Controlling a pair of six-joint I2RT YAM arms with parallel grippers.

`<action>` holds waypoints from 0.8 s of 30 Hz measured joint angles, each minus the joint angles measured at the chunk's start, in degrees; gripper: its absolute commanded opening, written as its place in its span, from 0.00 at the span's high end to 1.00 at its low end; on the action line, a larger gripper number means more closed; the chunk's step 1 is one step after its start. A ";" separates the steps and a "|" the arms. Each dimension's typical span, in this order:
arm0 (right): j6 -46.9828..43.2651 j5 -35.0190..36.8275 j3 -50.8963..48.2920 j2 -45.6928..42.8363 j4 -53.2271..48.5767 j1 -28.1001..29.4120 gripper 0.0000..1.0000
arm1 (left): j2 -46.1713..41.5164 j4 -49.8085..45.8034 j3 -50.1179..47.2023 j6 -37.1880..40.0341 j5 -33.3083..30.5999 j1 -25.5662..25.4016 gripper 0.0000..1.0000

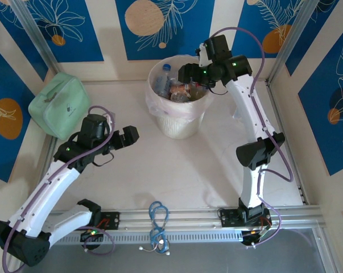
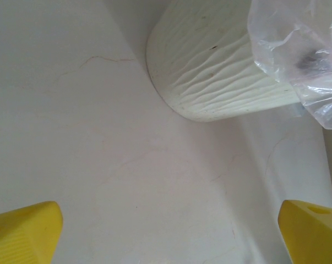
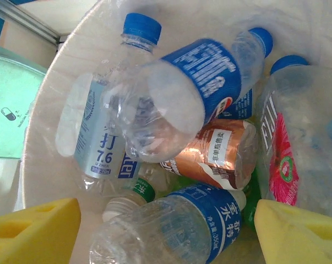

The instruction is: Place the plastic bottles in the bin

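The bin [image 1: 180, 122], a round cream wastebasket with a clear bag liner, stands at the back middle of the table. Several plastic bottles [image 1: 172, 88] lie piled inside it. My right gripper [image 1: 189, 73] hovers over the bin's right rim. In the right wrist view it [image 3: 166, 234] is open, its yellow fingers [image 3: 36, 231] standing apart from a clear blue-labelled bottle [image 3: 210, 220] lying loose on the pile below. Other bottles there include a large blue-labelled one [image 3: 182, 93] and an orange-labelled one [image 3: 215, 154]. My left gripper [image 1: 127, 138] is open over bare table left of the bin [image 2: 210, 71], nothing between its fingers [image 2: 22, 234].
A mint-green pouch [image 1: 58, 105] sits at the back left, its edge [image 3: 9, 110] showing beside the bin. A blue cable [image 1: 158, 219] hangs over the metal rail [image 1: 188, 217] at the front. Walls close in the table at the back and both sides.
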 measured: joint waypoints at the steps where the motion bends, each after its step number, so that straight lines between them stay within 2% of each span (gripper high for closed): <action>1: 0.00 0.20 -0.02 -0.44 0.00 0.07 0.17 | 0.00 0.00 -0.04 0.24 -0.17 0.00 0.00; 7: 0.17 2.12 -3.10 -7.43 0.63 1.20 0.17 | 0.39 0.04 0.52 1.86 -1.68 0.00 0.00; 12: 0.72 6.08 -14.38 -20.02 3.65 3.58 0.15 | 1.64 0.42 2.93 3.74 -3.43 0.00 0.00; 15: 1.66 10.34 -26.32 -30.25 6.86 5.25 0.09 | 1.44 1.29 3.52 5.79 -7.02 0.00 0.00; 17: 2.14 13.88 -36.63 -38.47 10.12 6.14 0.07 | 1.05 2.23 3.50 8.37 -11.65 0.00 0.00; 19: 3.06 17.18 -46.31 -45.97 12.83 6.43 0.01 | 0.22 4.52 2.64 11.43 -17.03 0.00 0.00; 24: 8.85 25.27 -71.14 -64.43 18.18 5.16 0.01 | -1.51 16.37 -6.62 19.32 -31.78 0.02 0.00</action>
